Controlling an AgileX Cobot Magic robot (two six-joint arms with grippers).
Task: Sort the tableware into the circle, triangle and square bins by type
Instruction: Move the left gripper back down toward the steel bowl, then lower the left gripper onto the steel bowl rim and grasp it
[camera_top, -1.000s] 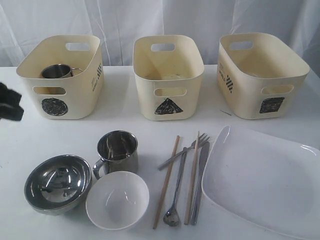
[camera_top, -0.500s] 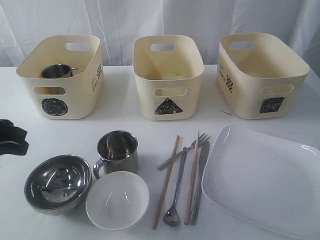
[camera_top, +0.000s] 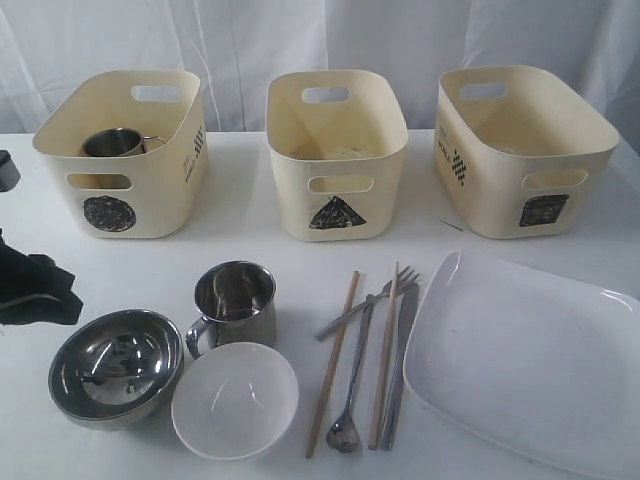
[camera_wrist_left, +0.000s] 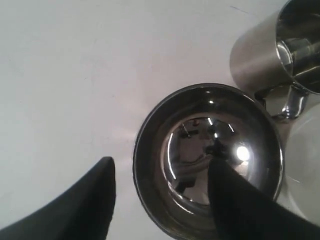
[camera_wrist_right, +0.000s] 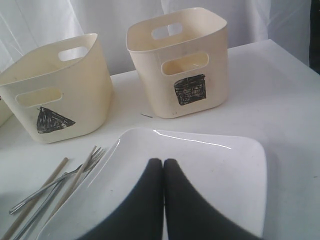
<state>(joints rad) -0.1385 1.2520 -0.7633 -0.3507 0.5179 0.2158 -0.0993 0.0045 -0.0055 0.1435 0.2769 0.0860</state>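
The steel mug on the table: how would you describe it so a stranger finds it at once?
Find the left bin with the black circle. On the table before it three round vessels cluster. The mug is the tall one with a handle, behind the steel bowl and the white bowl.

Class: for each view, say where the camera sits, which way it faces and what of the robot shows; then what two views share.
Exterior: raised before the table, facing the triangle bin; left gripper at the left edge.
Left wrist: on the left arm, looking down at the steel bowl and mug; open fingers.
Right wrist: on that arm, looking over the plate toward the square bin; right gripper shut.
Shared: the steel bowl, in exterior and left wrist.
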